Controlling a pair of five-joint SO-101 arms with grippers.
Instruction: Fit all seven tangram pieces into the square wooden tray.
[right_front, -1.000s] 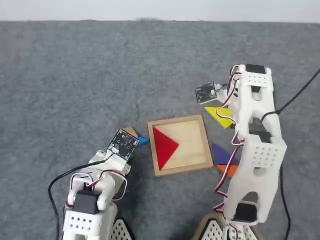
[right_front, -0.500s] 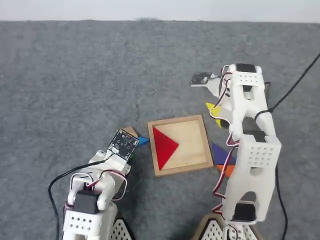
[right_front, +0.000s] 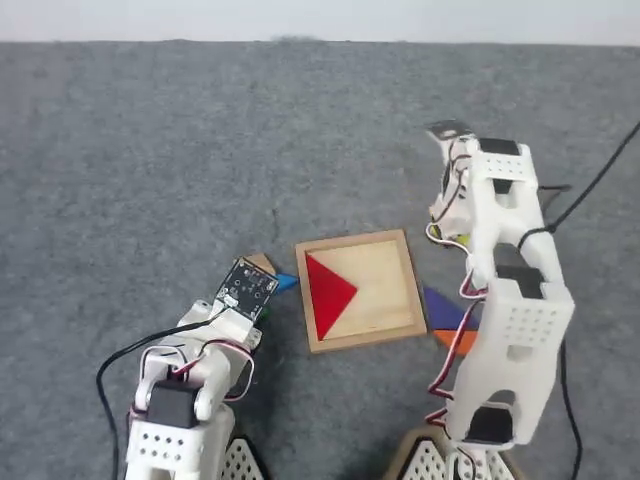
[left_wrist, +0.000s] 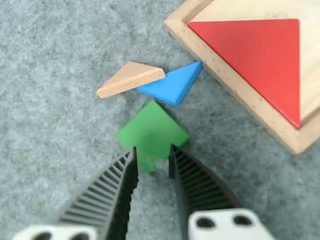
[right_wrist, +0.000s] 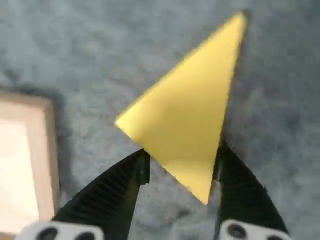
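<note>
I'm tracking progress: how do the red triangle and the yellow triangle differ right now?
The red triangle sits inside the wooden tray, against its wall; the yellow triangle is outside it, over the grey mat. The right gripper is at the yellow triangle; none is at the red triangle. Both are triangles.

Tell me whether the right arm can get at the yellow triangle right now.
Probably yes. The right gripper hangs open over the yellow triangle, straddling its near corner. The wooden tray lies off to one side.

A red triangle (right_front: 327, 292) lies in the wooden tray (right_front: 350, 238); green square (left_wrist: 152, 134), blue triangle (left_wrist: 172, 84) and yellow triangle (right_wrist: 187, 112) outside.
</note>
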